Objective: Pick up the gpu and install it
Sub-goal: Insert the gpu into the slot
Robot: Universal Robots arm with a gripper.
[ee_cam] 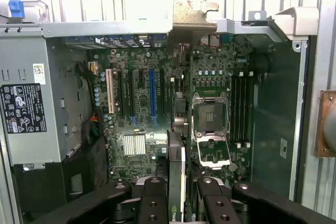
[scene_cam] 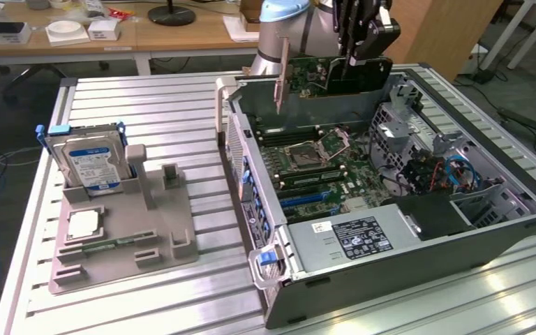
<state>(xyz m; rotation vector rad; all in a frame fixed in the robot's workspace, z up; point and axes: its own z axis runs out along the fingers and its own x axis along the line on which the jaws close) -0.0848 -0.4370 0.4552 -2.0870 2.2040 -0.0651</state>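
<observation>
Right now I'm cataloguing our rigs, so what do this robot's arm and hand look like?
The arm is a silvery-grey cylinder with a pale blue cap at its joint. The hand is glossy black, built of long narrow bars. In the wrist view its fingers are matte black linked segments with round silvery fasteners at the pivots.

Case opening: you have the computer case (scene_cam: 417, 230) lying open-side up, so access from above is free.
Above motherboard (ee_cam: 157, 108): the gpu (scene_cam: 338, 75), gripped edge-on in the gripper (scene_cam: 361, 49), takes up the room over the far end.
Case walls: these are still below your gripper.
Drive cage and cables (scene_cam: 435, 171): crowded, on the exterior view's right.
Tabletop (scene_cam: 156, 112): a fixture tray (scene_cam: 123, 244) with an upright hard drive (scene_cam: 86, 164) stands on the exterior view's left; bare slats lie between it and the case.
</observation>
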